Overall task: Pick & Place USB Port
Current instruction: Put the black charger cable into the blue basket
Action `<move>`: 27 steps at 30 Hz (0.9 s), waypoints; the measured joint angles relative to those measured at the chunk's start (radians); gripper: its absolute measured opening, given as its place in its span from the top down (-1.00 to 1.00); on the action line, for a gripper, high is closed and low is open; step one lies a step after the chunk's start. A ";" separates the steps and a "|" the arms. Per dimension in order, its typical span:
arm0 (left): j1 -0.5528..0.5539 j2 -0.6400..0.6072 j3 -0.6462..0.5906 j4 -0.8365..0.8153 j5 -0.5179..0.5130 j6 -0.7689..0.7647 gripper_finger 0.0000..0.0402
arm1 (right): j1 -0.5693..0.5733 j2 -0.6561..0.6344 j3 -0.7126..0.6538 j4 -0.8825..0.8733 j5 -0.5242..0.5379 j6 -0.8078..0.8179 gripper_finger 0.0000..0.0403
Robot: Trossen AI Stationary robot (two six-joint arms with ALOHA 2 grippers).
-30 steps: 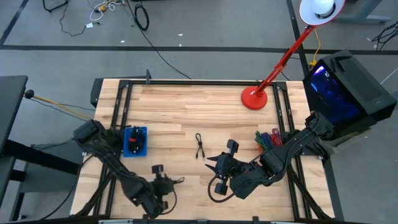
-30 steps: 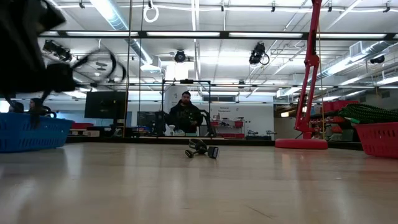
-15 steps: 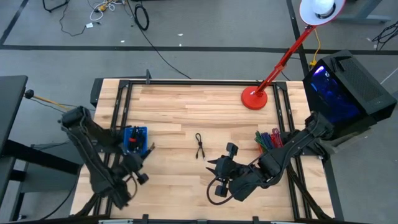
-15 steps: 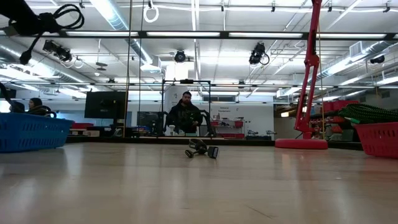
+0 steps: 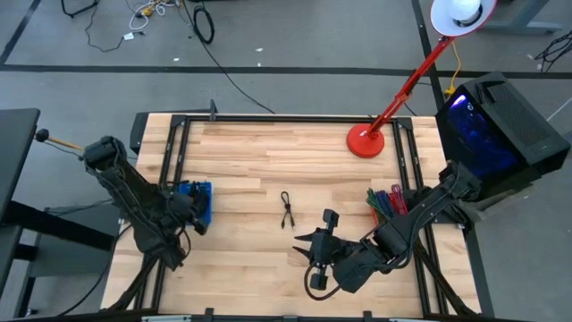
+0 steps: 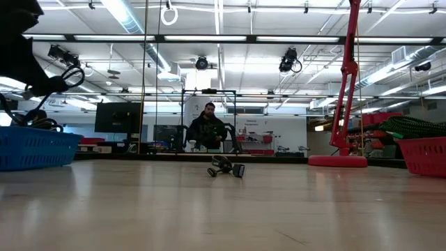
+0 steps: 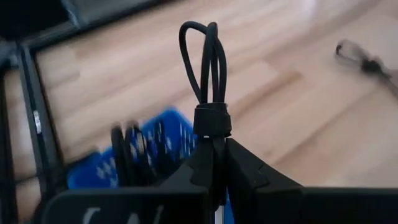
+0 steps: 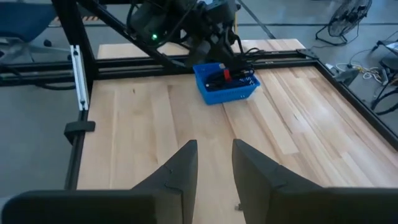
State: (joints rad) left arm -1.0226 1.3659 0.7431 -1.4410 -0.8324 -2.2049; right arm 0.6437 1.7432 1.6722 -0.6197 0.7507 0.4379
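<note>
My left gripper (image 7: 214, 158) is shut on a black cable bundle (image 7: 207, 62) tied with a strap. It hangs over the near side of the blue basket (image 5: 200, 199), which also shows in the low view (image 6: 38, 150) and holds other black cables (image 8: 227, 78). A second black bundle (image 5: 287, 210) lies on the wood mid-table (image 6: 226, 168). My right gripper (image 8: 214, 165) is open and holds nothing. It hovers above the table's near middle (image 5: 306, 243). My left gripper pinches the cable bundle between its two fingers (image 7: 245, 168), just behind the strap (image 7: 211, 119). The looped end (image 7: 202, 56) sticks out beyond the fingertips. The bundle is lifted clear, above the basket's rim (image 6: 66, 75).
A red basket of coloured cables (image 5: 386, 199) sits at the table's right edge. The red lamp base (image 5: 365, 140) stands far right, with a black computer case (image 5: 500, 125) beyond the edge. A black frame rail (image 5: 268, 119) runs along the table. A person (image 6: 208, 129) sits behind.
My left gripper has carried the bundle from the table's near edge toward the left and far side. It rose high, then came down over the blue basket, staying shut on the cable. My right arm has drifted slightly toward the near edge.
</note>
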 joint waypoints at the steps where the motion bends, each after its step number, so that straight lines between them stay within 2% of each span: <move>1: 0.010 -0.007 0.001 -0.020 -0.017 -0.002 0.89 | 0.000 0.000 0.000 0.006 0.002 -0.002 0.50; 7: 0.103 -0.019 -0.005 0.010 0.003 -0.007 0.89 | 0.003 0.000 0.000 0.015 -0.004 -0.002 0.50; 19: 0.217 0.008 -0.006 0.084 0.194 -0.016 0.89 | 0.006 0.000 0.000 0.015 -0.007 -0.003 0.50; 27: 0.261 0.027 -0.006 0.115 0.205 0.020 0.80 | 0.006 0.000 0.000 0.015 -0.007 -0.002 0.50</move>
State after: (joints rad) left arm -0.7616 1.3933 0.7368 -1.3263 -0.6273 -2.1852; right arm 0.6495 1.7432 1.6722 -0.6052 0.7433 0.4355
